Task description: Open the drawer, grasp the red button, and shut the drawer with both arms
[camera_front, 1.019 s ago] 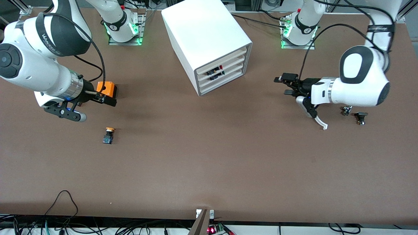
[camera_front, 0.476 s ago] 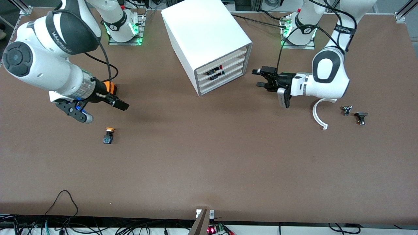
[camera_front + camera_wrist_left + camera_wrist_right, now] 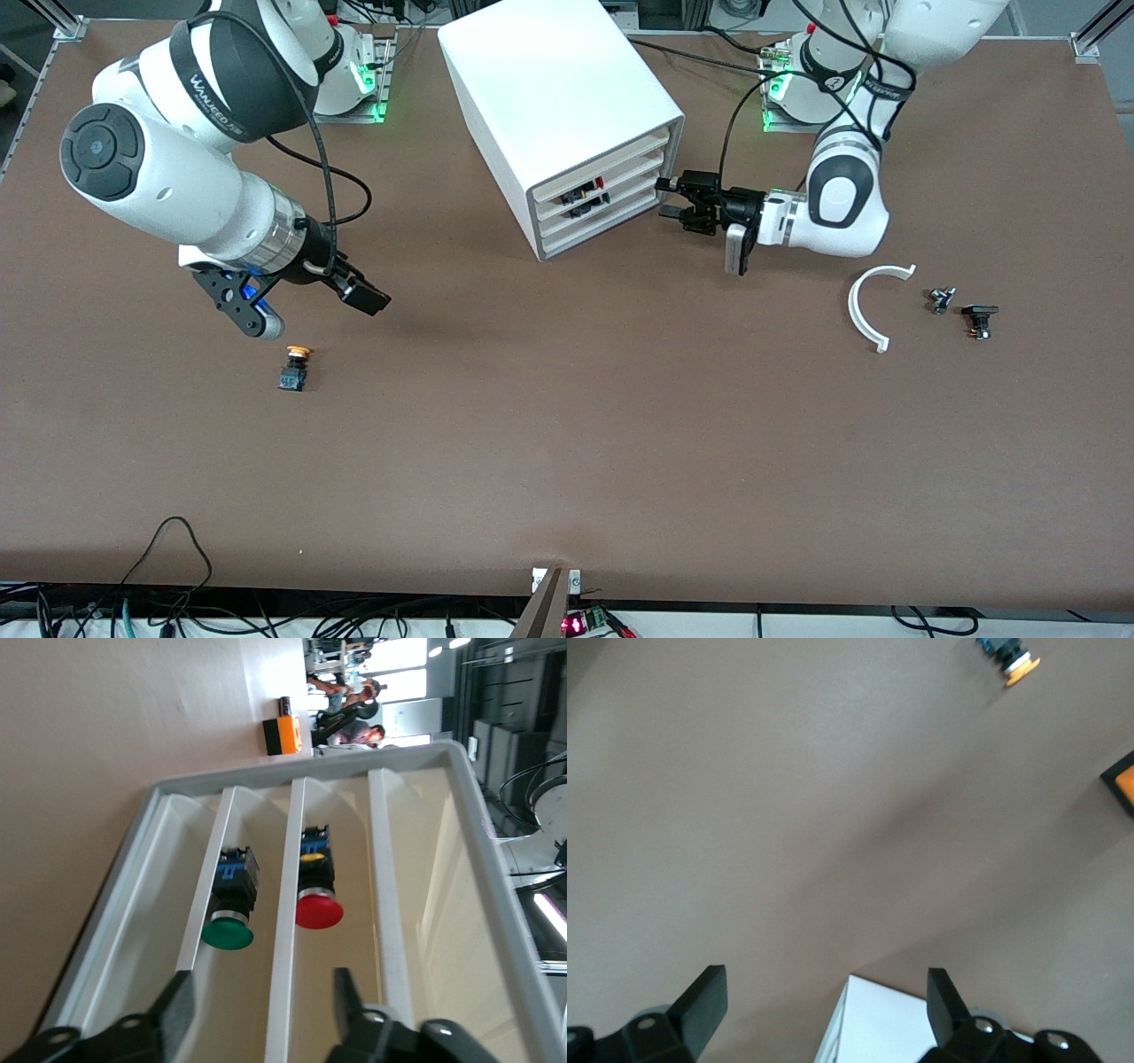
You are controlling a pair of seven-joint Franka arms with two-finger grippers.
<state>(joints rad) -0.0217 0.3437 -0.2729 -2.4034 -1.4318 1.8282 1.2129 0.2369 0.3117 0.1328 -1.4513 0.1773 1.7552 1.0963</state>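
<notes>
Plainly, the cabinet [image 3: 567, 115] could get shoved rather than opened — the left end effector [image 3: 678, 200], fingers apart, sits at the drawer [image 3: 611, 182] front's edge. Inside lies the button [image 3: 316, 889]. Fingers apart too, the right end effector [image 3: 359, 292] hovers over bare surface [image 3: 567, 443].

The left arm reaches in from its base, forearm level, and its left gripper [image 3: 671, 200] hangs low over the desk with its fingers [image 3: 173, 1014] parted and nothing between them. The right arm bends down from a raised elbow; the right gripper [image 3: 359, 291] hangs above the desk, fingers [image 3: 700, 997] spread wide and empty.
</notes>
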